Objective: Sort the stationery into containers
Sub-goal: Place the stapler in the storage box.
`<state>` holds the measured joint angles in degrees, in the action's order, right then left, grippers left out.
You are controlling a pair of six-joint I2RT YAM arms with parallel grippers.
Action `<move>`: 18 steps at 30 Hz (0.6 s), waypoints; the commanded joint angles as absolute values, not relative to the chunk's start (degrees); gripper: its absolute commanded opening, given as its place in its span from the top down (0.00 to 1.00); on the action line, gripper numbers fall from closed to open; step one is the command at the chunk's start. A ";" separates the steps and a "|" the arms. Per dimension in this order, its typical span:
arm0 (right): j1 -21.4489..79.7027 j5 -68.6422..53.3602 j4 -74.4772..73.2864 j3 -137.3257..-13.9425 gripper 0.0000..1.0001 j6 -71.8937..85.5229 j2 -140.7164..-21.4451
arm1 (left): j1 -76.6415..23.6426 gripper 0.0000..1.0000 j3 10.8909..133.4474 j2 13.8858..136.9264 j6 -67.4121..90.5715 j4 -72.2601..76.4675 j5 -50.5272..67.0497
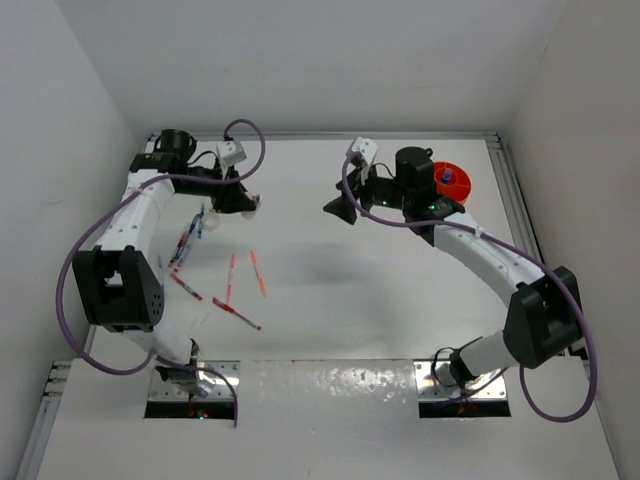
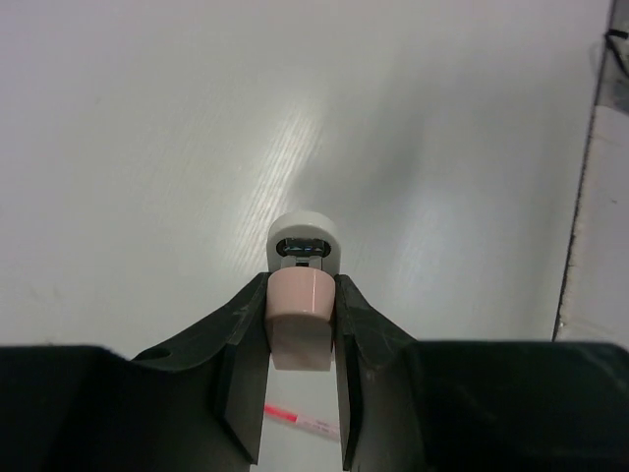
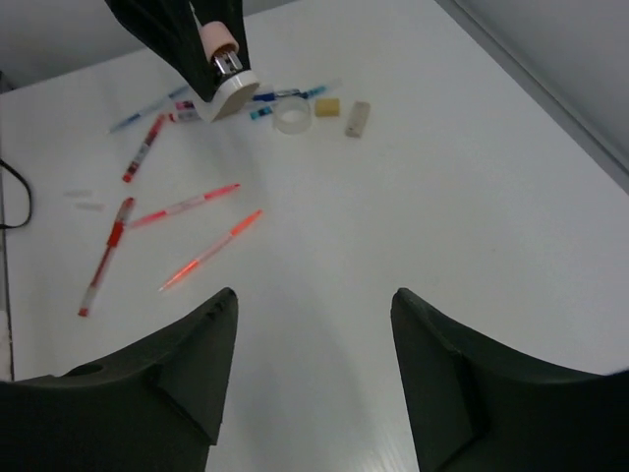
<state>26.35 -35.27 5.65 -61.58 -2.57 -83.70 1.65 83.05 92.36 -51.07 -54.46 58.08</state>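
- Top view: the left gripper (image 1: 243, 203) sits upper left of centre, over the far end of the scattered pens. The right gripper (image 1: 338, 208) hangs just to its right, over bare counter (image 1: 350, 290).
- Red pens (image 1: 258, 272) and blue-and-white pens (image 1: 190, 232) lie left of centre, below the left gripper.
- The orange tub (image 1: 458, 185) stands at upper right, well apart from the pens. Its left part is hidden behind the right arm's black joint (image 1: 412, 165), and something small and blue shows inside.
- Left wrist view: the jaws are clenched on a pink-topped piece (image 2: 300, 315) with a round white end. A red pen shows low in the frame, between the fingers.
- Right wrist view: the jaws stand released, wide apart, with nothing between them.
- At the top of that view the left gripper holds the pink-topped piece just beside a clear tape ring (image 3: 292, 115). A beige block (image 3: 327, 106) and a grey bar (image 3: 358, 118) lie to the right of the ring, and red pens are spread at left.
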 commanded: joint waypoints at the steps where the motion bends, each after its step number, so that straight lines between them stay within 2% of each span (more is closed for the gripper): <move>1: 26.28 -43.41 15.71 -61.18 0.39 2.45 -83.06 | 0.62 1.00 86.22 92.90 -63.89 -60.90 72.59; 3: 27.68 -47.00 20.37 -61.78 0.40 5.01 -83.41 | 0.62 1.00 87.35 93.51 -64.42 -61.78 76.70; 7: 30.22 -48.96 18.46 -65.56 0.26 2.91 -84.90 | -1.75 1.00 91.57 94.48 -66.80 -64.15 78.39; 9: 31.11 -49.04 18.72 -66.70 0.24 1.85 -85.86 | -2.46 1.00 92.37 94.66 -67.06 -64.68 79.45; 18: 32.35 -51.42 35.06 -69.70 0.32 14.15 -93.42 | -5.89 1.00 93.25 94.75 -75.85 -73.03 81.21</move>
<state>32.73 -48.75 25.58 -67.11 9.04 -92.64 -5.28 91.50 95.15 -70.13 -69.60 76.77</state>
